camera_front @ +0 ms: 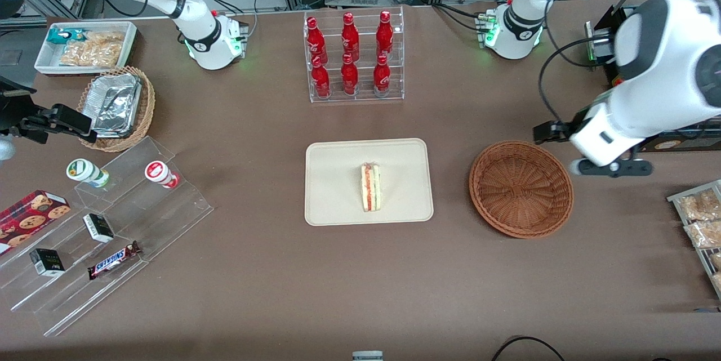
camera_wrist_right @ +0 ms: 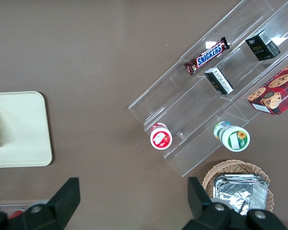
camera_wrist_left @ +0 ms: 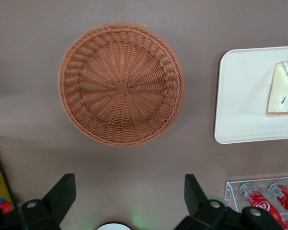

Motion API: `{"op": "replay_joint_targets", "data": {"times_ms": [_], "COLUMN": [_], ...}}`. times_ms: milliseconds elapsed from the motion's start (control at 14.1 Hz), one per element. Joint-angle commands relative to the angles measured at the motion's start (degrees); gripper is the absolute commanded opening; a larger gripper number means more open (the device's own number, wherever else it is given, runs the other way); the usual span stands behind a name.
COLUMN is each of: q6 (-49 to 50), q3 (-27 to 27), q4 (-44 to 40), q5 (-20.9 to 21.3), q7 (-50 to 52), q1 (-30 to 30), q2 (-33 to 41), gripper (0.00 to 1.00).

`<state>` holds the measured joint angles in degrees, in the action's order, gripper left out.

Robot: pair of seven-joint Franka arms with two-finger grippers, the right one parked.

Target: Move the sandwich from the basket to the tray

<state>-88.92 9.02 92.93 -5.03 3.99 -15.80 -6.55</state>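
The sandwich (camera_front: 370, 187) (camera_wrist_left: 283, 88), a pale wedge with pink and green layers along its edge, lies on the cream tray (camera_front: 332, 181) (camera_wrist_left: 240, 96) at the table's middle. The reddish-brown wicker basket (camera_front: 521, 188) (camera_wrist_left: 121, 82) stands beside the tray, toward the working arm's end, with nothing in it. My left gripper (camera_front: 583, 150) (camera_wrist_left: 129, 191) hangs open above the table, a little farther from the front camera than the basket. Nothing is between its fingers (camera_wrist_left: 62, 191), and it touches neither basket nor tray.
A clear rack of red bottles (camera_front: 355, 57) (camera_wrist_left: 266, 199) stands farther from the front camera than the tray. Snack packets (camera_front: 701, 220) lie at the working arm's end. A stepped acrylic shelf (camera_front: 112, 226), a tan basket of foil trays (camera_front: 115, 105) and a white bin (camera_front: 84, 45) sit toward the parked arm's end.
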Motion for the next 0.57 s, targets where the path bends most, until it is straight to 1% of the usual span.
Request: {"op": "replay_joint_targets", "data": {"times_ms": [0, 71, 141, 212, 354, 495], "q6": [0.41, 0.41, 0.41, 0.50, 3.91, 4.54], "q3": [-9.07, -12.06, -14.70, -16.21, -16.93, -16.49], "q4": [1.82, 1.90, 1.64, 1.47, 0.33, 0.06], "q5": [3.52, 4.75, 4.85, 4.85, 4.85, 4.76], "q7": [-2.58, -2.76, -2.84, -2.84, -3.80, -6.88], "q1": [9.53, 13.12, 15.94, 18.32, 19.75, 20.02], "q2": [4.35, 5.14, 5.67, 5.85, 7.07, 8.30], "gripper": [1.00, 1.00, 1.00, 1.00, 1.00, 1.00]}}
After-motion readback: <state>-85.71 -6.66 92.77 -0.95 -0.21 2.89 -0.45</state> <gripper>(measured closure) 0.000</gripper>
